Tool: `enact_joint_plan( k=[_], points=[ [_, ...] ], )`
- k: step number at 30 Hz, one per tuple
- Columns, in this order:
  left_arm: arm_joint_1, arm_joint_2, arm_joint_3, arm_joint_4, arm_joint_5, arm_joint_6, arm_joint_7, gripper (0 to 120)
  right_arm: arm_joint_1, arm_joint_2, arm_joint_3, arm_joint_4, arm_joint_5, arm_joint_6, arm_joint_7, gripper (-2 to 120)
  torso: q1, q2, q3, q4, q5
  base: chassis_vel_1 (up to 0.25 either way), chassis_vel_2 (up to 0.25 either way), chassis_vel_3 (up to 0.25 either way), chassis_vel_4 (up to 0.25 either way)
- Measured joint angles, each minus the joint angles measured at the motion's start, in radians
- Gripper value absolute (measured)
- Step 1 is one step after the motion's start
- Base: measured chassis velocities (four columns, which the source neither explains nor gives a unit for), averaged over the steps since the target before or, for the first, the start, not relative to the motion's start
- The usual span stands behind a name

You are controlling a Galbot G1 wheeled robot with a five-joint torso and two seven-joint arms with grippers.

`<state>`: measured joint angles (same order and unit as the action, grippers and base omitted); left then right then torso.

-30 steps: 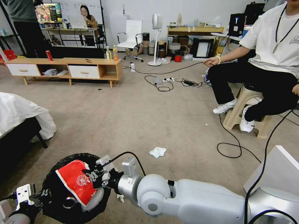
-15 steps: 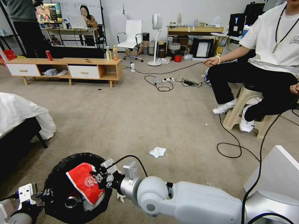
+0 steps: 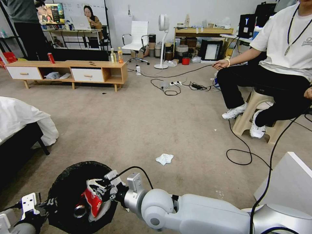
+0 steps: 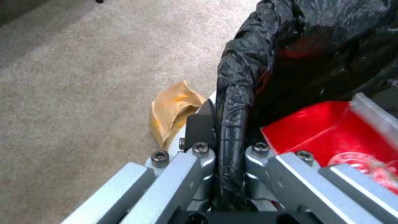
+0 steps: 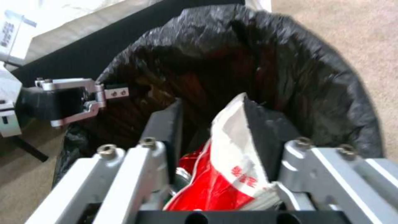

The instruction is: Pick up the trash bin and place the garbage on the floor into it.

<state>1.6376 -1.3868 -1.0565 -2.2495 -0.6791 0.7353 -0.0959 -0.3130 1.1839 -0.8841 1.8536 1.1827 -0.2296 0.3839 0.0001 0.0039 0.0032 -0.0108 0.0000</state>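
Red and white plastic, the snack packet (image 3: 94, 203), now sits lower and more crumpled inside the trash bin (image 3: 70, 175) than a second ago, when it was spread flat above the rim; over that second the right pincer (image 3: 99, 191) has carried it down into the black liner. In the right wrist view the packet (image 5: 226, 174) lies between that pincer's jaws, which stand apart with a gap on one side, so the grip looks loosened or just letting go. The left pincer (image 4: 226, 137) at the near left is clamped on the bin's bag-covered rim (image 4: 232, 124), holding the bin steady on the floor. I judge this piece as good as delivered. Still on the carpet are a crumpled white tissue (image 3: 164, 159) to the right and farther off, and a crumpled brown paper bag (image 4: 174, 109) just beside the bin, so more garbage remains to collect.
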Motion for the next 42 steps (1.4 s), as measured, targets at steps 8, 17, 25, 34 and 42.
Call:
enact_joint_plan(
  k=[8, 17, 25, 34, 42],
  points=[
    [-0.002, -0.001, 0.001, 0.009, 0.002, 0.0, 0.001, 3, 0.009, -0.017, 0.016, 0.02, -0.002, 0.002, 0.0, 69, 0.0, 0.0, 0.0, 0.0, 0.0, 0.0, 0.0, 0.0, 0.0],
    [-0.003, -0.004, 0.002, 0.019, 0.009, 0.0, 0.002, 3, 0.009, -0.042, 0.079, 0.067, -0.004, 0.007, 0.001, 99, 0.0, 0.0, 0.0, 0.0, 0.0, 0.0, 0.0, 0.0, 0.0],
    [-0.002, -0.005, 0.002, 0.024, 0.015, 0.0, 0.005, 3, -0.014, -0.104, 0.204, 0.149, -0.023, 0.021, -0.004, 100, 0.0, 0.0, 0.0, 0.0, 0.0001, 0.0, 0.0, 0.0, 0.0],
    [0.003, -0.007, -0.015, 0.025, 0.02, 0.0, 0.009, 3, -0.159, -0.255, 0.589, 0.252, -0.113, 0.096, -0.067, 100, 0.0, 0.0, 0.0, -0.0001, 0.0004, 0.0, 0.0, 0.0, 0.0],
    [0.015, -0.013, -0.027, 0.008, 0.02, 0.0, 0.01, 3, -0.324, -0.34, 0.892, 0.334, -0.174, 0.174, -0.083, 100, 0.0, 0.0, 0.0, 0.0, 0.0002, 0.0, 0.0, 0.0, 0.0]
  ],
)
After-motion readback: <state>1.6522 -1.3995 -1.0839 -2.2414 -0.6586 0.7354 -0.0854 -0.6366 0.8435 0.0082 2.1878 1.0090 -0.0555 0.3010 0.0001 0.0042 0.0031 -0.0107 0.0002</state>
